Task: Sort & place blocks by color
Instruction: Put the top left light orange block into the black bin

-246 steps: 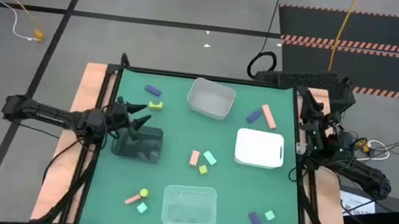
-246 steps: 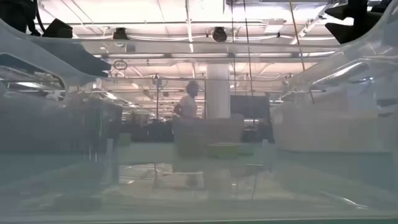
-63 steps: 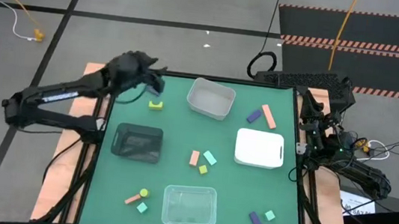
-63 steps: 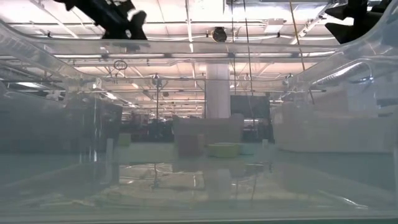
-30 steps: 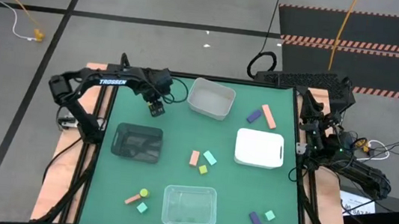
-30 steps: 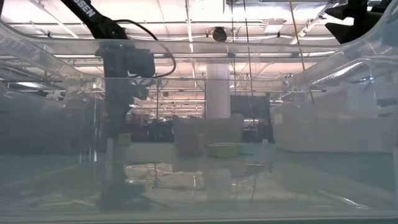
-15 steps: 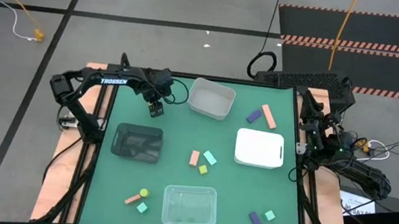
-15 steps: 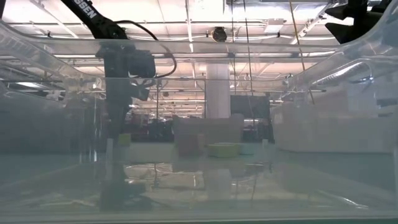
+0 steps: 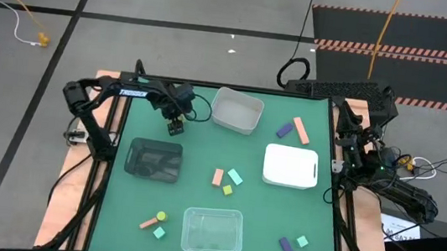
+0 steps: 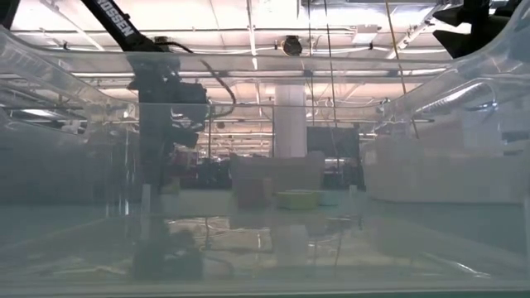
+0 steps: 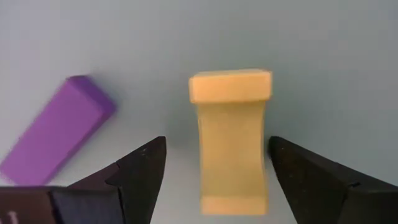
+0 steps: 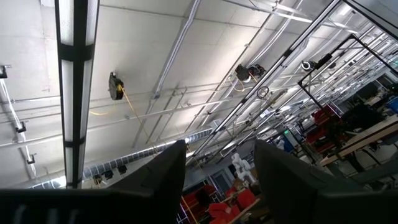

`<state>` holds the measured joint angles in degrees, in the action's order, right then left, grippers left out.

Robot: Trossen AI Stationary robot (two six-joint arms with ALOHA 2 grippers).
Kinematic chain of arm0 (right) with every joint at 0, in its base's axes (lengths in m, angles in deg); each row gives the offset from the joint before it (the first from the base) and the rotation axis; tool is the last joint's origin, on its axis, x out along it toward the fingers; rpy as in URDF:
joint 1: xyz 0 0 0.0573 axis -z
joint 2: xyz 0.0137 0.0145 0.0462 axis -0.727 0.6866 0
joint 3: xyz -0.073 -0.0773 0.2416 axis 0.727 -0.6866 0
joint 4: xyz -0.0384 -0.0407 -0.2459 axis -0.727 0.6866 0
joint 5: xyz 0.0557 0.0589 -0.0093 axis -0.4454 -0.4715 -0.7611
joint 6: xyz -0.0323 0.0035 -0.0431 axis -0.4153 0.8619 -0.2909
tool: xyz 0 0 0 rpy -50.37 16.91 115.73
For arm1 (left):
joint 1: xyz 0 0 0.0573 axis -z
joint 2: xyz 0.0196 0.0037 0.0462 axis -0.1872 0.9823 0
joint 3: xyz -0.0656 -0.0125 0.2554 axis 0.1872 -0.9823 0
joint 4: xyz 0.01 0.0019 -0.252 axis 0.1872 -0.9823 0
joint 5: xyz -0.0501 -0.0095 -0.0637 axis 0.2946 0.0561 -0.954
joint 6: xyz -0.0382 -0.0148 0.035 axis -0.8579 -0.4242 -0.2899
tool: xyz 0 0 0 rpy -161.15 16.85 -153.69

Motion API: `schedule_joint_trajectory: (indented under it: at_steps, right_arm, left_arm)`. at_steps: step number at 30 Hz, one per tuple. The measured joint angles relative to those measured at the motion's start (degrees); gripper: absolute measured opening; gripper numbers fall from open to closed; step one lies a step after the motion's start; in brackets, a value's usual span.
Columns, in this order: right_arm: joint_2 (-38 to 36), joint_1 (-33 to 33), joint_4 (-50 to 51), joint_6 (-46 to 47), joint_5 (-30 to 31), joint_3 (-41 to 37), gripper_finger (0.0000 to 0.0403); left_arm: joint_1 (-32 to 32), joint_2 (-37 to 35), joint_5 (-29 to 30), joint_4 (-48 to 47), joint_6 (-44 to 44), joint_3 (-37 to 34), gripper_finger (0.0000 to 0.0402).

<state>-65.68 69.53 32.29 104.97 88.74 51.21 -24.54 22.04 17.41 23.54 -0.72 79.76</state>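
Observation:
My left gripper [image 9: 174,125] [image 11: 214,180] hangs open near the table's far left corner, pointing down. A yellow block [image 11: 231,140] lies flat on the green mat between its two fingers, with a gap on either side. A purple bar [image 11: 56,132] lies just beside it, outside the fingers. In the low view the left gripper [image 10: 163,165] shows blurred through a clear tray wall. Other blocks lie scattered: purple [image 9: 285,130] and salmon [image 9: 301,130] far right, salmon [image 9: 218,176], mint [image 9: 235,177] and yellow [image 9: 227,190] in the middle. My right gripper [image 12: 217,186] rests open at the right edge, pointing at the ceiling.
Four trays stand on the mat: grey [image 9: 236,110] far middle, white [image 9: 290,166] right, black [image 9: 154,160] left, clear [image 9: 212,230] near middle. More blocks lie near left [image 9: 155,222] and near right [image 9: 292,245]. The black tray is close to the left gripper's near side.
My left gripper has sunk a little lower over the yellow block, still open, and the arm's elbow has shifted slightly toward the table. The blocks and trays have stayed where they were.

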Motion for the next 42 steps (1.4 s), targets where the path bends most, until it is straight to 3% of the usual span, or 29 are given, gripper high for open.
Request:
schedule_joint_trajectory:
  at_steps: [8, 16, 22, 31, 42]
  right_arm:
    - [0.07, -0.02, 0.02, 0.00, 0.09, 0.00, 0.0181]
    - [0.07, -0.02, -0.04, 0.00, 0.07, -0.02, 0.0181]
    - [0.07, -0.02, -0.02, 0.00, 0.07, -0.01, 0.0181]
    - [0.07, -0.02, -0.02, 0.00, 0.07, 0.00, 0.0181]
    - [0.04, -0.02, -0.92, 4.60, 0.06, -0.02, 0.0181]
  left_arm:
    - [-0.44, 1.07, -0.86, 2.51, -1.57, -0.13, 0.0246]
    - [-0.43, 0.98, -2.33, 2.87, -5.33, -0.07, 0.0125]
    - [-0.64, -1.54, -3.14, 4.05, -11.45, -0.09, 0.0124]
    - [-0.43, -12.22, -4.46, 8.31, -19.04, -0.07, 0.0124]
    - [0.24, -23.24, -11.38, 29.27, -26.79, -0.02, 0.0124]
